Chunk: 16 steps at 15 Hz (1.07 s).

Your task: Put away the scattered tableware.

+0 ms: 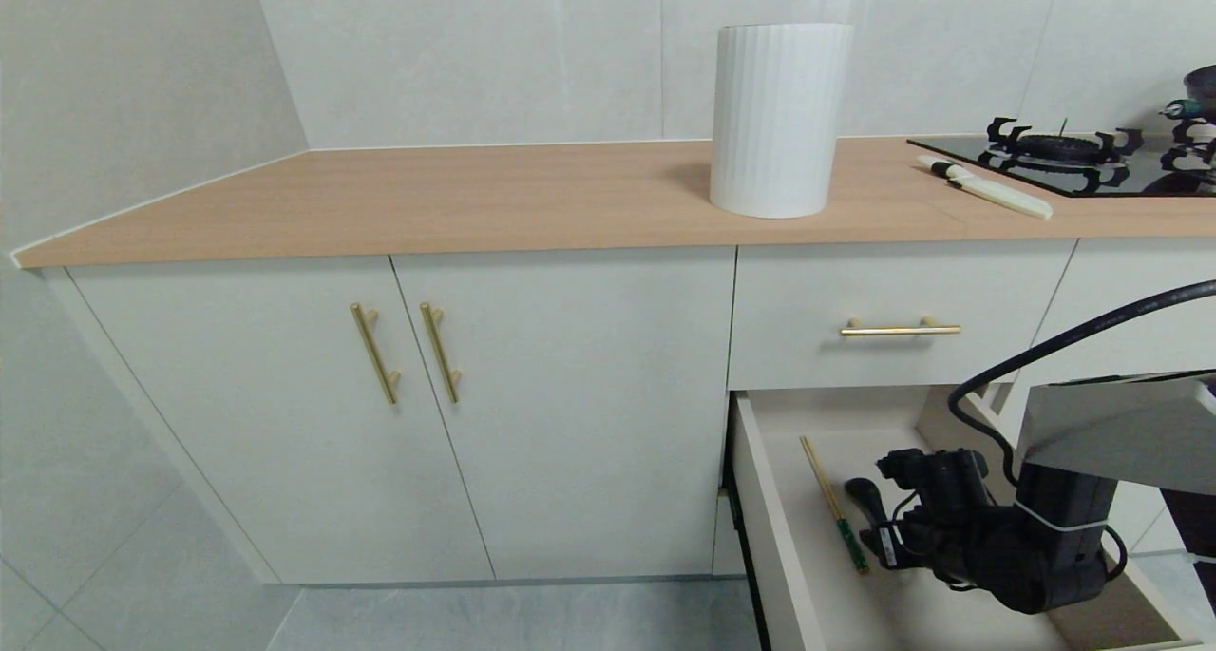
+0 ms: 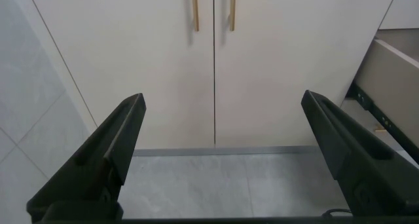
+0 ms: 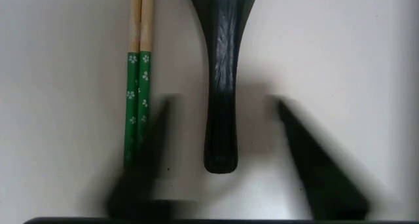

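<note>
In the open drawer (image 1: 769,499), the right claw (image 3: 221,106), fingers (image 3: 141,165) blurred but seemingly spread and empty, hangs over the black spoon (image 3: 220,86) beside the chopsticks (image 3: 139,86), both partly cut off; the left claw (image 2: 222,101) gapes empty.

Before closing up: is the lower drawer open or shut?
Open: the white lower drawer is pulled out, green-tipped wooden chopsticks and black spoon inside.

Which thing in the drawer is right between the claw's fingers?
The black spoon: its handle lies between the right claw's open fingers. The chopsticks with green ends lie off to one side, by one finger.
</note>
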Motion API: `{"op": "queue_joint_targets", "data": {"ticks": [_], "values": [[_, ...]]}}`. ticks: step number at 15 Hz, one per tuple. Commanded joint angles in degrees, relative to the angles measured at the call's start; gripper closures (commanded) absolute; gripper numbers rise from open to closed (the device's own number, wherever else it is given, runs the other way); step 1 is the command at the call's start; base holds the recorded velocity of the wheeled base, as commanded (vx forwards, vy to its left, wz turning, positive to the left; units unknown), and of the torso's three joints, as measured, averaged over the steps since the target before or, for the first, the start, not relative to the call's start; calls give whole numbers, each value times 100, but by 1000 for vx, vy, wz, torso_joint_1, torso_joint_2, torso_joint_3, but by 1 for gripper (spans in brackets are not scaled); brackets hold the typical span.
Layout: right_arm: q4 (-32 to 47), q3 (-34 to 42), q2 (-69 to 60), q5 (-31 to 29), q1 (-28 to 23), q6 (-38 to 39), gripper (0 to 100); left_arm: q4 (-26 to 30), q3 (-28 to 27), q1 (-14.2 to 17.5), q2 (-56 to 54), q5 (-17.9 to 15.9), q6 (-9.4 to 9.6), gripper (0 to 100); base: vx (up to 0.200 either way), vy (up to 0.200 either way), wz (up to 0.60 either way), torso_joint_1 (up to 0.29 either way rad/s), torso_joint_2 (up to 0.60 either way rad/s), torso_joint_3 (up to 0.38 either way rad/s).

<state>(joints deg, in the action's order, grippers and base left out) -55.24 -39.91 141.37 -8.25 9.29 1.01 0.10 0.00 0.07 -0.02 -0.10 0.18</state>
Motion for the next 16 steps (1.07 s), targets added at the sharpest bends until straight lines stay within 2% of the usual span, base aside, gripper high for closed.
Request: {"op": "queue_joint_targets", "data": {"ticks": [1,4,9,13,16], "values": [[-14,10,-31,-1,3,13,0,-1,0,1,2,1,-1,0,0,0,0,0,0,0],[-14,168,-409,-1,3,83,0,-1,0,1,2,1,-1,0,0,0,0,0,0,0],[145,1302,-2712,43,-76,180,0,-1,0,1,2,1,-1,0,0,0,0,0,0,0],[1059,1662,-4215,43,-6,171,0,-1,0,1,2,1,-1,0,0,0,0,0,0,0],[2491,1671,-5463,87,29,198,0,-1,0,1,2,1,-1,0,0,0,0,0,0,0]]}}
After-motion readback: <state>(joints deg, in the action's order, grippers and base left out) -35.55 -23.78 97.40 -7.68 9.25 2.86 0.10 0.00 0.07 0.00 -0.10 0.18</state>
